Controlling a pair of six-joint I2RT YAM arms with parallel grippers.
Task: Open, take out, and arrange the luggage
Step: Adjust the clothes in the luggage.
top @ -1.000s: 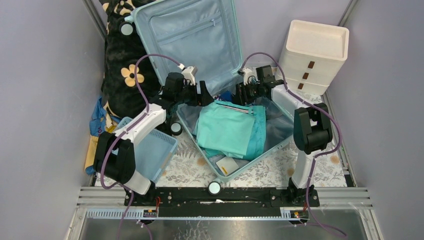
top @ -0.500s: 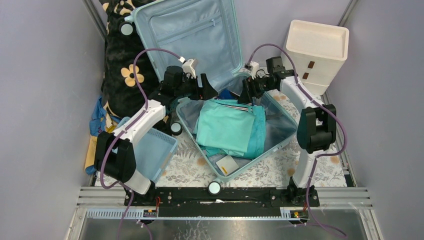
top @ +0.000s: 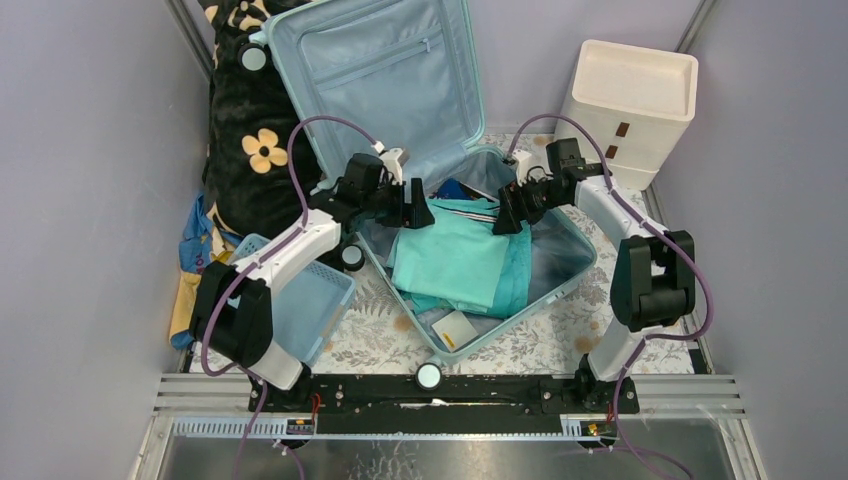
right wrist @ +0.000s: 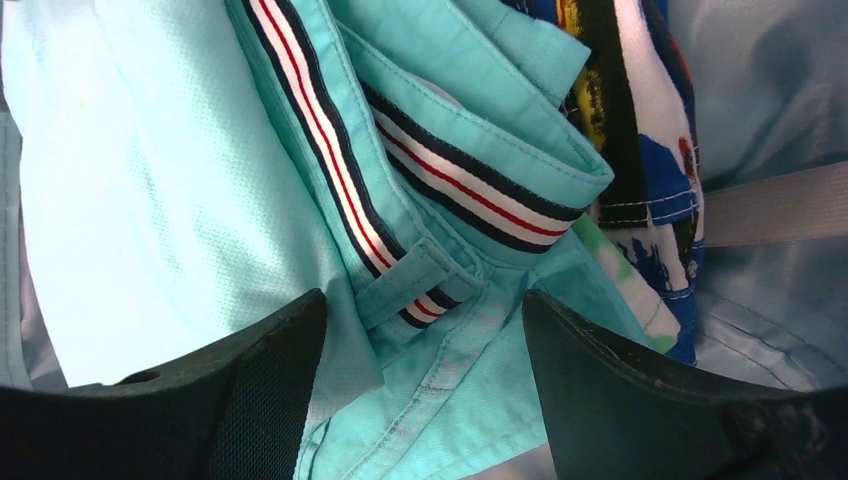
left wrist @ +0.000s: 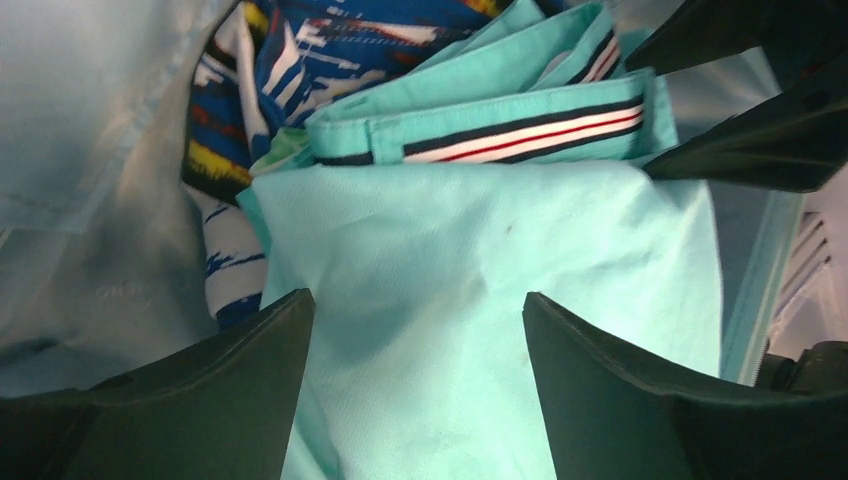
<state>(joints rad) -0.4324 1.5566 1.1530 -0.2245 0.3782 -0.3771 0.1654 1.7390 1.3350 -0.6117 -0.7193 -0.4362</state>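
The luggage (top: 380,70) is open on the floral surface (top: 530,345). Its lid leans back toward the wall and its lower half lies flat between the two arms, packed with folded clothes.

Both arms reach in over the far end of that pile. The left end effector (top: 418,215) has its jaws spread and holds nothing. Its wrist view shows it (left wrist: 415,310) straddling the plain teal folded garment (left wrist: 480,260). The right end effector (top: 505,215) is also spread and empty (right wrist: 425,305), poised above the teal garment with the striped waistband (right wrist: 470,185).

I'd say the step in hand is lifting out the clothes, starting from the top. To do it well, each end effector should come down on the same piece of cloth rather than on two different layers. As they stand, the right one looks lined up on the waistband and the left on the plain panel.

- Pinch near the folded edge, taking a full fold rather than a single ply.
- Close both sides together and raise them evenly so the fold holds.
- Keep off the blue patterned garment (right wrist: 650,120) underneath and the grey strap (right wrist: 770,205) beside it.
- Lift high enough to clear the luggage wall before moving sideways.
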